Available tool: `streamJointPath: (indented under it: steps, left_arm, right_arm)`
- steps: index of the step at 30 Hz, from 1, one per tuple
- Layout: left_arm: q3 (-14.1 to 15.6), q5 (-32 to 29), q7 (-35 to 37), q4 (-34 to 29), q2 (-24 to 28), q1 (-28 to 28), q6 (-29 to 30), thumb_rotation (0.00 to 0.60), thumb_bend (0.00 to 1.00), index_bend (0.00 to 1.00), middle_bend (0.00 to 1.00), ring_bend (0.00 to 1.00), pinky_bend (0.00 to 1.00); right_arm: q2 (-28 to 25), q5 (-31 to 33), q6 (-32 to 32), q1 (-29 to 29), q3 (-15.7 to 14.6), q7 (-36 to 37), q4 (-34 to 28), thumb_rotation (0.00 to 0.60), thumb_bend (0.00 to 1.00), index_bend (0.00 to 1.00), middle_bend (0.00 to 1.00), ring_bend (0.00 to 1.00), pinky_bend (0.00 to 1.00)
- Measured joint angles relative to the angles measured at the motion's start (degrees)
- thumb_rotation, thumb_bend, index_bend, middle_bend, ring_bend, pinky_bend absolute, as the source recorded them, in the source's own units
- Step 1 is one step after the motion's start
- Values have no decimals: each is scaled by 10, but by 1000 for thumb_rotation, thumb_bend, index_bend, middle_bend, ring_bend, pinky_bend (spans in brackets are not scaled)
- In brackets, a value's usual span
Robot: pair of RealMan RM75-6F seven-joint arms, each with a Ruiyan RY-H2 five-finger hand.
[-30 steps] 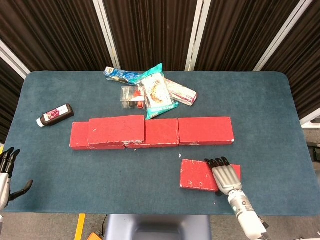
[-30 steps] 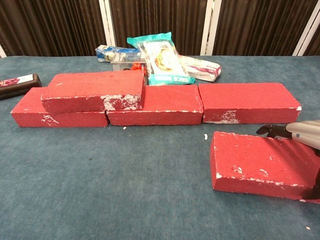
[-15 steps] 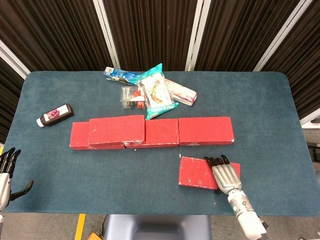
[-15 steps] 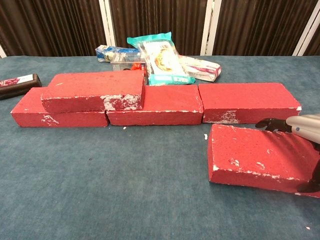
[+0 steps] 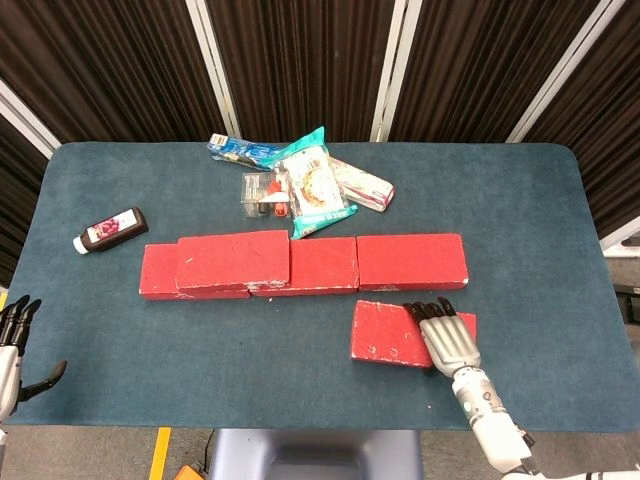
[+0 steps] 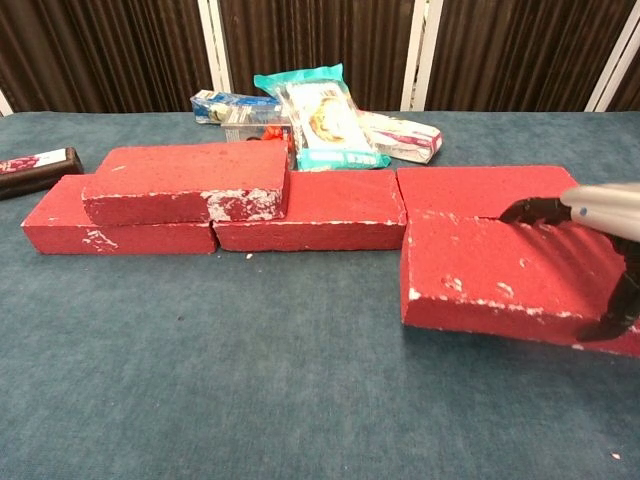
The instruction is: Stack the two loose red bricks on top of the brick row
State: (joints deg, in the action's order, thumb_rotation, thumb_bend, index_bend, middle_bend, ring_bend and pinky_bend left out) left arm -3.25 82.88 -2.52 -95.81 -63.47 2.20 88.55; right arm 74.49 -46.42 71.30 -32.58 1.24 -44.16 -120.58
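Brick tilts above the table, gripped by right robot hand.

Bricks: rough matt red, white-chipped edges; bench: matt blue carpet-like cloth; snack packets: glossy plastic

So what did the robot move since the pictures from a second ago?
The right hand holds the loose red brick and has lifted it off the table and carried it toward the brick row; in the chest view it now hides part of the row's right brick. The brick already stacked on the row, the snack packets, the small bottle and the left hand stayed put.
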Motion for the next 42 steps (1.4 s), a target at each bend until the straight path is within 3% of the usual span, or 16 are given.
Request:
streamJointPath:
  steps: [9, 16, 22, 26, 42]
  left_arm:
    - [-2, -11, -5, -2, 1, 2, -11, 600, 236, 0, 0, 0, 2]
    - [-8, -23, -1, -3, 3, 2, -16, 600, 238, 0, 0, 0, 2]
    - [-8, -20, 2, -1, 3, 1, -13, 600, 239, 0, 0, 0, 2]
    - [-8, -19, 6, 0, 3, 0, -12, 600, 239, 0, 0, 0, 2]
    - [-10, -18, 12, -1, 6, -2, -11, 600, 239, 0, 0, 0, 2]
  right_arm:
    - [-33, 102, -16, -64, 87, -8, -21, 600, 234, 280, 320, 241, 0]
    - [-27, 253, -42, -178, 152, -54, 40, 600, 236, 277, 320, 241, 0]
    - [23, 307, -63, -260, 165, -95, 135, 600, 236, 282, 320, 241, 0]
    - [48, 322, -78, -285, 168, -97, 174, 600, 237, 289, 319, 241, 0]
    - [61, 374, -143, -326, 152, -68, 231, 600, 238, 300, 319, 242, 0]
